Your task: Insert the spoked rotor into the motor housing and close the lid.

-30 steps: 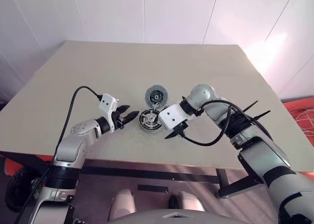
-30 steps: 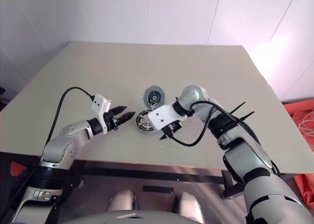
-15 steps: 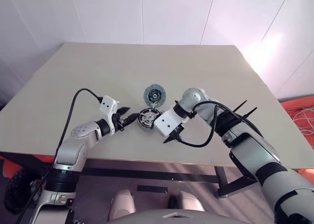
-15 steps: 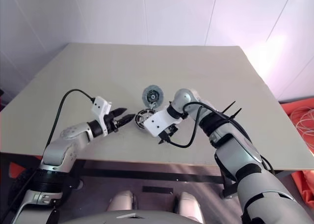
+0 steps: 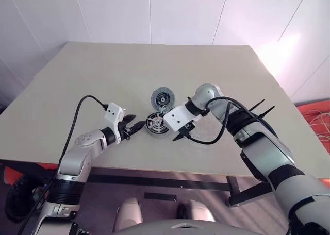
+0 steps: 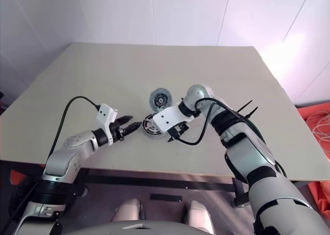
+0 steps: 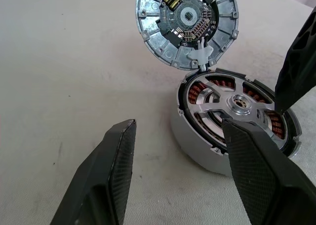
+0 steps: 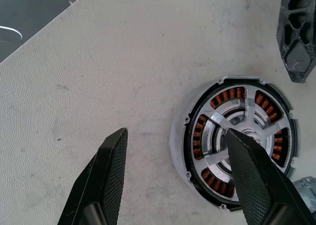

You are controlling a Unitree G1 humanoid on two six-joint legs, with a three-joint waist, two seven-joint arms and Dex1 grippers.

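The beige table (image 5: 103,85) carries the whole job near its front edge, with a white wall behind it. Compared with a second ago, the right arm has shifted only slightly, its white wrist block still over the right side of the work, so that the right gripper (image 5: 181,135) still hangs just off the motor housing (image 5: 156,124). The left gripper (image 5: 135,127) has kept its post on the opposite side of the housing, pointing at it from close by.

Both grippers are empty, each with its black fingers (image 7: 256,175) spread wide apart (the wrist views show bare tabletop between them).

The motor housing (image 7: 237,121) sits flat on the table, and the spoked rotor (image 8: 242,133) is already lying inside it: shiny silver spokes around a central hub, with reddish copper windings showing through the cut-outs.

The lid (image 7: 186,23) is not on. It lies on the table just beyond the housing, touching its rim (or very nearly), tipped a little so that its inner face shows: ribbed grey segments around a dark centre. In the right wrist view a fingertip of the left gripper (image 8: 298,32) reaches in beside the housing.
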